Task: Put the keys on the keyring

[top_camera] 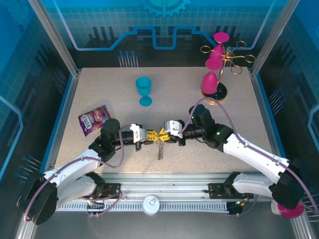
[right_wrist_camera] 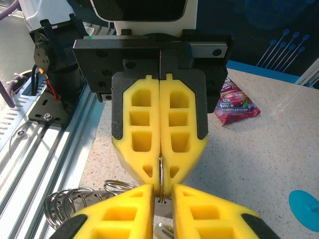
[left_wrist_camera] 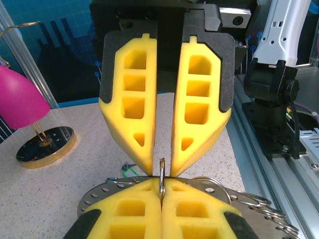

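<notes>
Metal, thin, stiff and likely slippery, what looked like the keyring (left_wrist_camera: 162, 175) sat rim-pinched in the closed left tool (left_wrist_camera: 162, 186), the right tool (left_wrist_camera: 161, 169) slightly parted around it.

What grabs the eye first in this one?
The yellow-fingered left gripper and right gripper meet tip to tip at the near middle of the table, the left's jaws shut on a thin metal ring. Next, the pink goblets on the gold rack, far right corner.
</notes>
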Tool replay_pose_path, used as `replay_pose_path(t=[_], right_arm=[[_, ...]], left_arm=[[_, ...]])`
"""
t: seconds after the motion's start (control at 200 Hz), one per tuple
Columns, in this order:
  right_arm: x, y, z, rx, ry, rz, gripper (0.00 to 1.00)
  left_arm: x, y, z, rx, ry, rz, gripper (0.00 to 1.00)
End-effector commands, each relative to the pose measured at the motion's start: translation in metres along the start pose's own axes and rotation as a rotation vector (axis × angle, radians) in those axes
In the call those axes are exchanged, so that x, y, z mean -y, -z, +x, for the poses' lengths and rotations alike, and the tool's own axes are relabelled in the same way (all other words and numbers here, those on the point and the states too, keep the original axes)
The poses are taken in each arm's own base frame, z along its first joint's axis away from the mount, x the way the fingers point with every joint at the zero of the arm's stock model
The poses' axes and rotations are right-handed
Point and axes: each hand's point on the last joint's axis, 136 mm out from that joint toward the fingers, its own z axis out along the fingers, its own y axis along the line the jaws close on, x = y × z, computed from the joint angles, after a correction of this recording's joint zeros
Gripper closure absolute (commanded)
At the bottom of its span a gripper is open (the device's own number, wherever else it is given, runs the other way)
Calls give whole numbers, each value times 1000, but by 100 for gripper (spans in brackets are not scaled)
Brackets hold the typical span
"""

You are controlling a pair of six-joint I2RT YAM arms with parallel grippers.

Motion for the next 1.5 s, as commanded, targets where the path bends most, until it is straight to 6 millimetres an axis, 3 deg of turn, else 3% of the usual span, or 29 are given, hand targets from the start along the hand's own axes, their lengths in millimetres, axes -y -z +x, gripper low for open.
replay_pose_path(t=[0.0,0.115,0.205,0.215,0.31,0.475,0.625,0.775,0.896,1.126,1.241,1.291,1.496], right_arm=[[-4,-5,-10,39,15,-30,83],[-5,-6,-11,45,13,-39,87],[-10,-9,-6,29,-5,-64,98],[-6,-7,-14,41,7,-56,100],[-3,-5,-13,18,0,-44,100],[-1,-1,-7,-31,-33,-40,100],[-2,1,-3,-45,-59,-39,100],[0,1,-2,-45,-67,-38,100],[-1,0,-4,-40,-71,-42,100],[2,0,3,-54,-67,-16,100],[6,2,10,-61,-37,27,81],[2,-1,23,-82,-55,17,80],[2,-5,22,-68,-60,2,80]], left_arm=[[9,2,-18,69,-83,41,100],[9,2,-19,71,-79,48,100],[9,2,-20,74,-78,47,100],[9,2,-20,74,-77,46,100],[7,2,-19,68,-67,30,100],[0,3,-15,46,-46,-12,87],[-2,3,-10,20,-29,-26,84],[-2,1,-5,-5,-16,-20,87],[-2,0,-2,-20,-7,-11,100],[-3,0,-6,-4,-22,-11,100],[-2,0,-10,14,-26,-9,100],[-1,0,-10,18,-25,-4,100],[-1,0,-12,28,-24,3,100]])
